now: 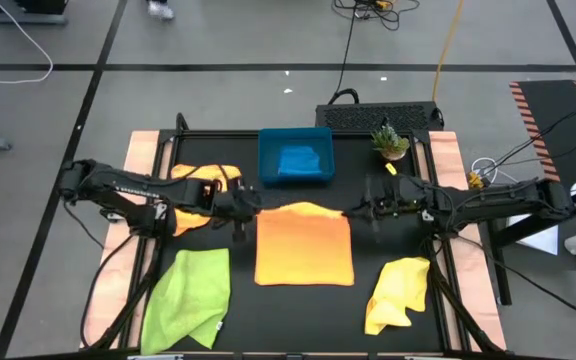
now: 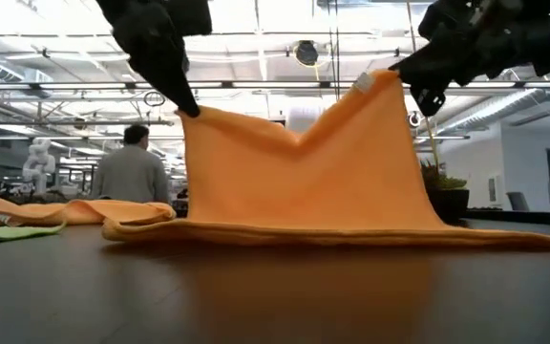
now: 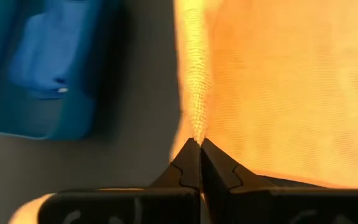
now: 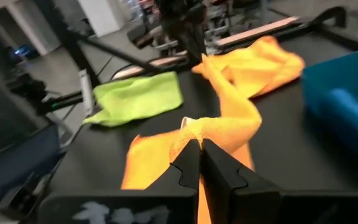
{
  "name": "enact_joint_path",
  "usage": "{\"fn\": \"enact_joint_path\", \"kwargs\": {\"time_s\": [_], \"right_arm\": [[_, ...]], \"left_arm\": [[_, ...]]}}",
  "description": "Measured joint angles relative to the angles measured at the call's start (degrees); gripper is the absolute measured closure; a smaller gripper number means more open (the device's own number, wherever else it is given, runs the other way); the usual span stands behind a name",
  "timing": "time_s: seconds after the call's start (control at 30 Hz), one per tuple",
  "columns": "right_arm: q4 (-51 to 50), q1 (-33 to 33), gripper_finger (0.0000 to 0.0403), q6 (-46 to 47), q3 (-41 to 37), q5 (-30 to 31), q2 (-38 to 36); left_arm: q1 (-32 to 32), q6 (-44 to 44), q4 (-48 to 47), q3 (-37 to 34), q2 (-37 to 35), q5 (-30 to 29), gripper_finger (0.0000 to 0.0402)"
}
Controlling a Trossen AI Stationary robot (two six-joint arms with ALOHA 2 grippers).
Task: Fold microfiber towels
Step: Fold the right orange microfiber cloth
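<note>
Orange microfiber towel point(image 1: 304, 248) lies mid-desk, its far edge lifted — left claw point(image 1: 240, 208) and right claw point(image 1: 372, 210) each pinch a far corner. Carry both corners forward level and together, so the edges meet squarely.

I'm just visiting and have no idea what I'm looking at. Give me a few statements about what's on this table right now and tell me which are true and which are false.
1. Both grippers pinch the same orange towel. True: the left gripper and the right gripper each hold a far corner, lifted off the table.
2. The blue tray is empty. False: a blue cloth lies in it.
3. A lime green towel lies near the left arm's side. True.
4. The yellow towel lies flat and neatly spread. False: it is crumpled.
5. The small potted plant stands inside the tray. False: it stands beside it.
</note>
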Motion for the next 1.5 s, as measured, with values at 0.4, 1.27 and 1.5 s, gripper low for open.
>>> {"fn": "enact_joint_path", "kwargs": {"time_s": [0.4, 1.27, 1.5], "right_arm": [[13.5, 9.2, 0.0403, 9.7, -12.4, -0.2, 0.0], [21.0, 23.9, 0.0403, 11.9, -18.9, 6.6, 9.2], [23.9, 25.4, 0.0402, 11.9, -17.2, 6.4, 16.7]], "left_arm": [[-11.1, -12.3, 11.2, -7.9, 0.0, 4.7, 0.0398], [-17.3, -17.0, 30.5, -19.9, 0.5, 7.8, 0.0394], [-17.7, -16.2, 31.2, -19.9, 5.0, 10.4, 0.0394]]}}
